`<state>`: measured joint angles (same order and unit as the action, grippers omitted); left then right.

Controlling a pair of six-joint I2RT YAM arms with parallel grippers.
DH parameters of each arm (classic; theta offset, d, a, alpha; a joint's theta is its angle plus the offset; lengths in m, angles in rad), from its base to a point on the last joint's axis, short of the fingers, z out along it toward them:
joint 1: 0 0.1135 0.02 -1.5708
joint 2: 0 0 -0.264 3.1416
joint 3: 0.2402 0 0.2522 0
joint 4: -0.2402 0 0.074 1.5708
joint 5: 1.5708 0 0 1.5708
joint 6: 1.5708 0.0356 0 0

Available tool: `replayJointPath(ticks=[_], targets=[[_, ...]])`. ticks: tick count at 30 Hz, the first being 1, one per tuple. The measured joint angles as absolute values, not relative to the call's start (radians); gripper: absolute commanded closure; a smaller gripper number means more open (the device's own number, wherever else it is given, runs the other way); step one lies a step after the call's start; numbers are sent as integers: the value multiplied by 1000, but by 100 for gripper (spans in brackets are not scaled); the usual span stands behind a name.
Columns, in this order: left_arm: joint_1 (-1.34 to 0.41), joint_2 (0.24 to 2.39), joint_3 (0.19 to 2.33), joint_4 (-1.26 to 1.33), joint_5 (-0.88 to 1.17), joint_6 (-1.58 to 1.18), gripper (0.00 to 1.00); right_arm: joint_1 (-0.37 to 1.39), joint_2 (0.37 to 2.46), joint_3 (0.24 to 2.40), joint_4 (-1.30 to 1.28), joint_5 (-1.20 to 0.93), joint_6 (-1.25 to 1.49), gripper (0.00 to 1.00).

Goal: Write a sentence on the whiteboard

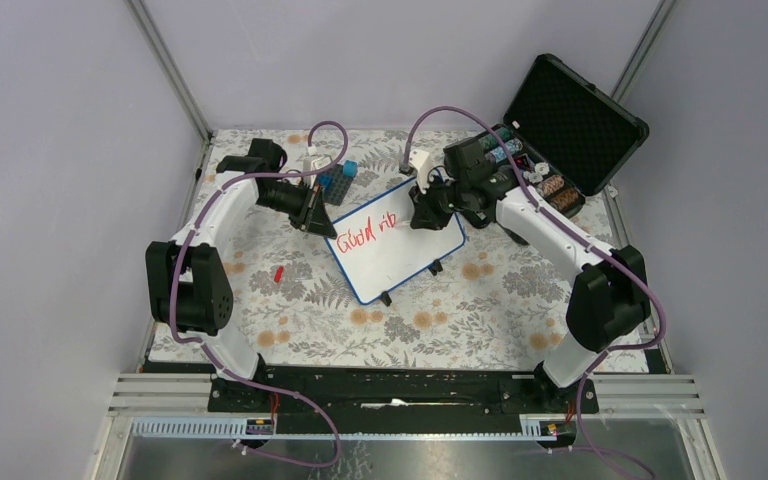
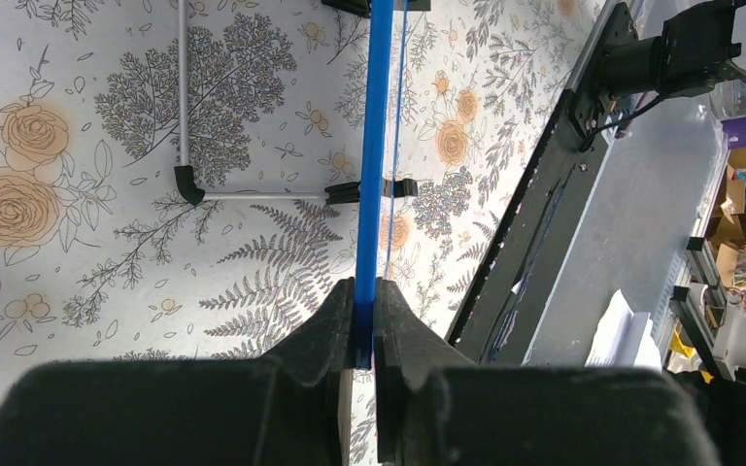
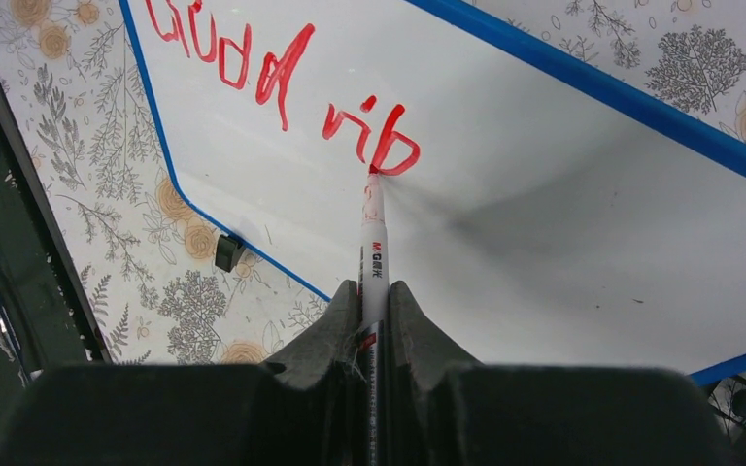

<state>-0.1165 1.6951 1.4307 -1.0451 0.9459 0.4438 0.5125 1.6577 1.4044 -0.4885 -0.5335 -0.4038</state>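
Note:
The whiteboard (image 1: 410,255), white with a blue rim and black feet, lies tilted mid-table. Red letters (image 1: 360,235) on it read roughly "Good vib". My left gripper (image 1: 317,222) is shut on the board's left blue rim (image 2: 373,175), seen edge-on in the left wrist view, where the gripper (image 2: 365,291) clamps it. My right gripper (image 1: 422,210) is shut on a white marker (image 3: 372,243). The marker's red tip touches the board at the bottom of the last letter "b" (image 3: 393,150). The letters (image 3: 253,58) and the board (image 3: 544,223) fill the right wrist view, with the gripper (image 3: 374,291) low in it.
An open black case (image 1: 560,130) with small parts stands at the back right. Blue blocks (image 1: 343,178) sit behind the board. A small red cap (image 1: 278,272) lies on the floral cloth at left. A metal stand leg (image 2: 189,126) lies under the board.

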Motion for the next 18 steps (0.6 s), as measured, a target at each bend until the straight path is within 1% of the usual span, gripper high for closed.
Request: replayJointPath(ticks=[8,18], targets=[[-117,1695,1431,-1045,946,444,100,522,1656,1404,-488,-525,-404,100],[-117,1695,1431,-1045,947,444,100,455,1623,1405,-484,-524,-404,100]])
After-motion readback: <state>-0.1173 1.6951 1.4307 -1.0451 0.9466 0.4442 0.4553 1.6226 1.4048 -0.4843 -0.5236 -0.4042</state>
